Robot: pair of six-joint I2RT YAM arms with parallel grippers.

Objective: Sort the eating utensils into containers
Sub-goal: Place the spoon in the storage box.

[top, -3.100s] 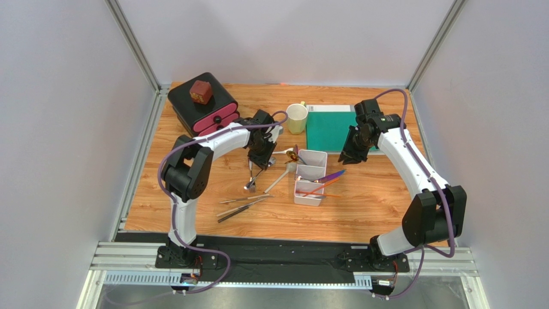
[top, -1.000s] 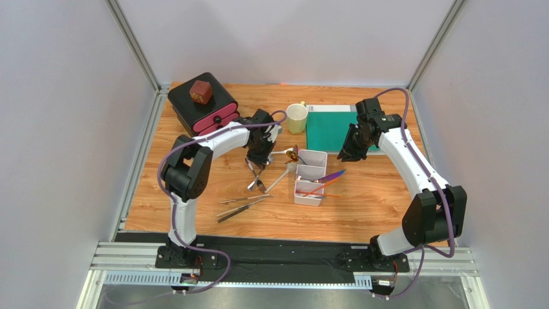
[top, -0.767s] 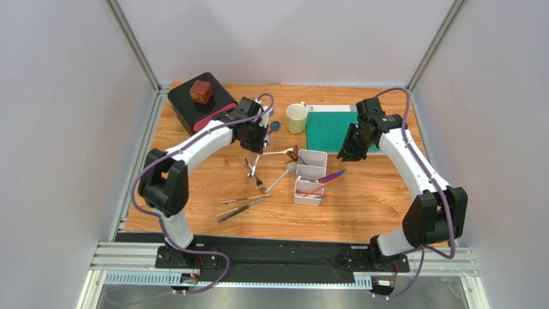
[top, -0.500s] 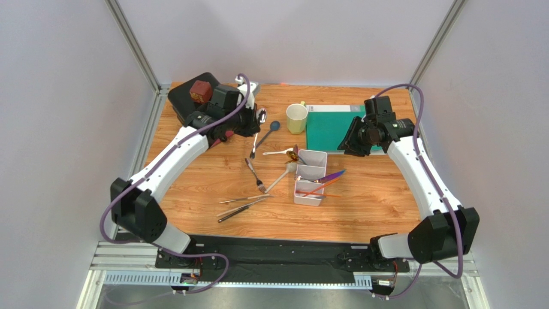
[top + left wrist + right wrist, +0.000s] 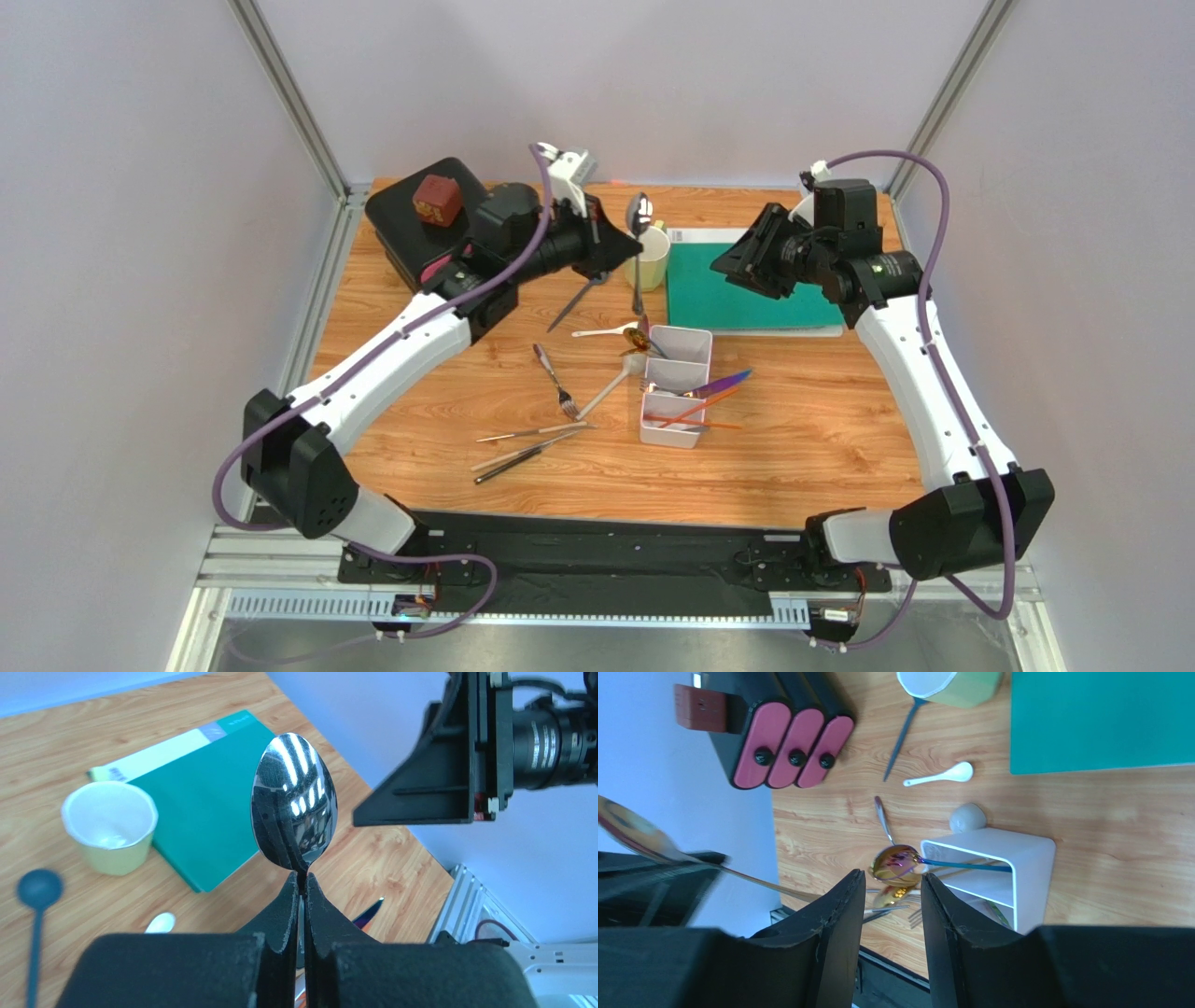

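Left gripper (image 5: 302,878) is pinching a silver spoon (image 5: 295,801) right at the neck. Its fingers (image 5: 281,910) are pressing tight together with only the thin stem between them, and the bowl is sticking up past the tips. It's holding the spoon in the air, off the wood, out beyond the far end of the white divided tray (image 5: 676,367).

Right gripper (image 5: 893,882) is hanging above the tray's far right side, over the green book (image 5: 758,280). Its fingers (image 5: 836,931) are standing apart with a clear gap and aren't gripping or touching anything.

The tray itself is already carrying a few things. An iridescent spoon (image 5: 896,864) is poking its bowl out over one end, with a gold spoon (image 5: 892,896) lying just under it. From the top camera, a purple knife (image 5: 723,381) and orange chopsticks (image 5: 687,413) are sticking out over the tray's right side.

A white spoon (image 5: 941,775) and a blue spoon (image 5: 38,889) are lying on the table just beyond the far end. A fork (image 5: 558,381) is lying to the tray's left, and more silver pieces are sitting left of the near end, though I can't tell what they are.
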